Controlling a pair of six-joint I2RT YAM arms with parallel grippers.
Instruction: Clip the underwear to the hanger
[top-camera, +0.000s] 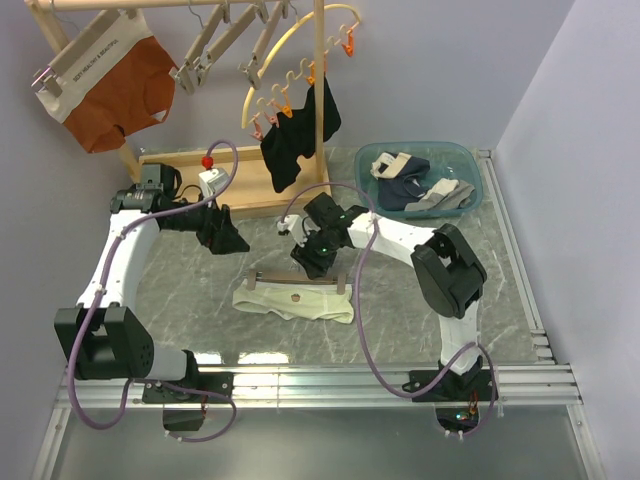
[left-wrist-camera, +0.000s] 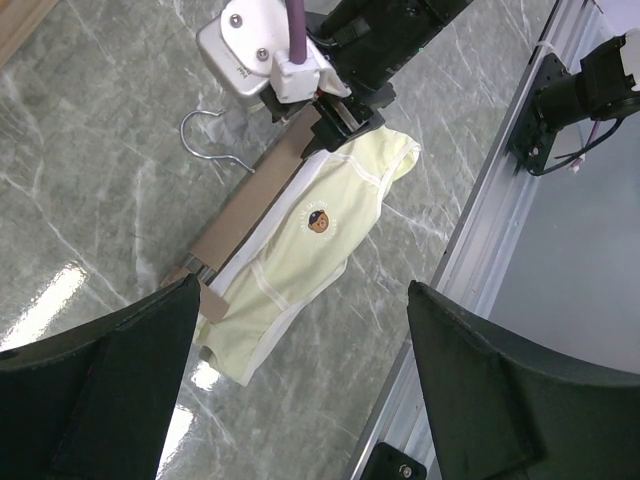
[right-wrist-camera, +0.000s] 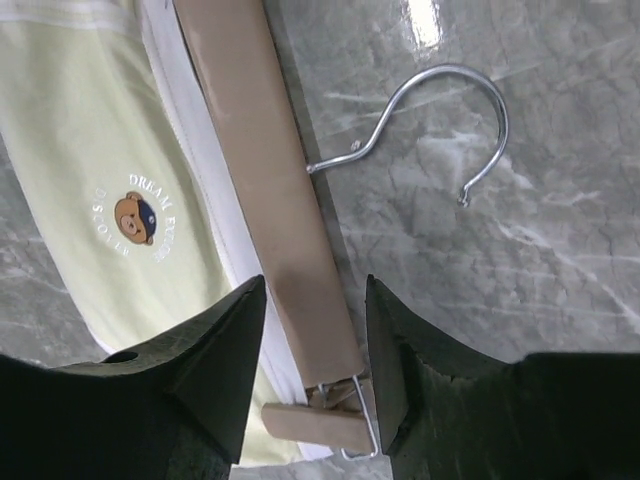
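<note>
Underwear (top-camera: 300, 305) — where?
— Flat against the hanger (top-camera: 280, 277), waistband by its clips so they can bite. My right gripper (top-camera: 308, 262) straddles that hanger's end, jaws spread; left gripper (top-camera: 232, 240) hovers beside it, jaws spread, empty.

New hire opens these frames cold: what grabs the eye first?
The pale yellow underwear with its bear badge lies flat mid-table, waistband against the wooden hanger. The right gripper straddles the hanger's clip end. At the back, rust-orange briefs hang at upper left and a black garment hangs near the centre.
</note>
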